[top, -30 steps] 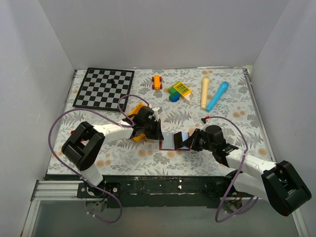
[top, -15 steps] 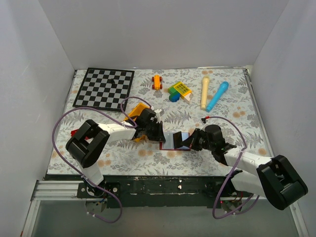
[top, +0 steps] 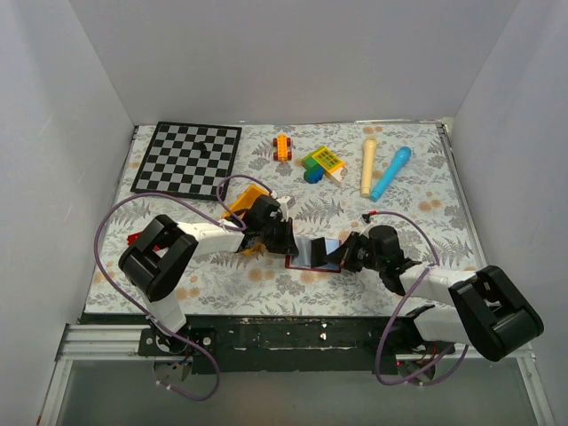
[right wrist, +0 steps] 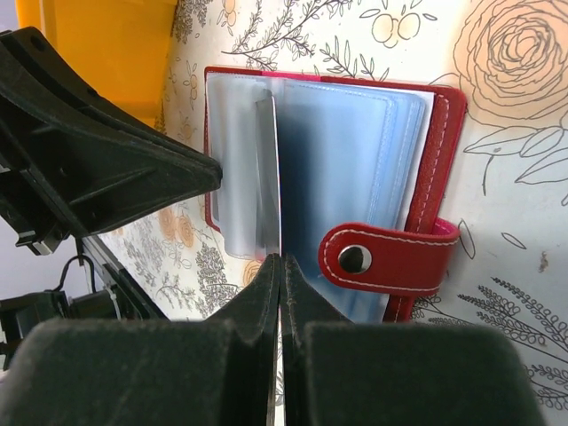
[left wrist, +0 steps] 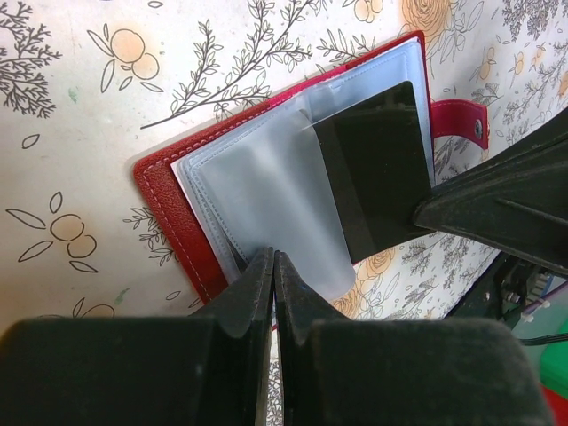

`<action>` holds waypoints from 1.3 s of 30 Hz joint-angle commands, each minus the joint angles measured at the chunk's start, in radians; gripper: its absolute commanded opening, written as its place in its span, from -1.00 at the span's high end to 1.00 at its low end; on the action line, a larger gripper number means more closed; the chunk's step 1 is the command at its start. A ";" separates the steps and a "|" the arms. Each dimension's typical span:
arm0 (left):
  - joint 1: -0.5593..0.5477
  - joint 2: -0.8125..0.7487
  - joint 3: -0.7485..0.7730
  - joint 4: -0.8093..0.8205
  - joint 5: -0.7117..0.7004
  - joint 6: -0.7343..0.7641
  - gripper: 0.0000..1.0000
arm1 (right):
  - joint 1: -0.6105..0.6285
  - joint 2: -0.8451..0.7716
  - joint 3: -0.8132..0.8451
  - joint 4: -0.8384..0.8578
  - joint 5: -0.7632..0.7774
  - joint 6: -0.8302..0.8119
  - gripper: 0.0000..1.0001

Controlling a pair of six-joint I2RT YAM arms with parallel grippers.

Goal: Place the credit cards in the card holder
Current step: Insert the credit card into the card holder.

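Two grippers are meeting over the holder (top: pixel 306 256), which is lying open on the floral table (top: pixel 222 277) with its red cover down and its pale blue pockets facing up. The left gripper (left wrist: pixel 273 259) is sitting low at the holder's left side. Its jaws are clenched together on the near edge of one clear pocket leaf. The right gripper (right wrist: pixel 280 262) is sitting low at the holder's right side, and its jaws are pinched tight on the outer edge of a black card (left wrist: pixel 377 169). That card is tilted up on edge over the middle of the holder, with its long inner edge at a pocket leaf. The snap tab (right wrist: pixel 382 259) is hanging unfastened off the holder's right edge, just beside the right fingers. A yellow bin (right wrist: pixel 98 44) is standing just beyond the holder's left side, behind the left gripper. Well beyond the holder, toward the far wall, a chessboard (top: pixel 186 158) is lying to the left. An orange car (top: pixel 282 146), some blocks (top: pixel 324 162), a cream pen (top: pixel 368 166) and a blue pen (top: pixel 390 173) are lying to the right of it.
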 commanded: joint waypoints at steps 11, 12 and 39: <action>0.001 -0.006 0.000 -0.133 -0.141 0.066 1.00 | -0.023 0.077 -0.057 0.183 -0.050 0.040 0.97; 0.001 0.000 0.005 -0.135 -0.136 0.068 1.00 | -0.026 0.083 -0.057 0.203 -0.056 0.043 0.97; 0.003 0.009 -0.009 -0.132 -0.130 0.058 1.00 | -0.047 0.158 -0.072 0.406 -0.097 0.083 0.97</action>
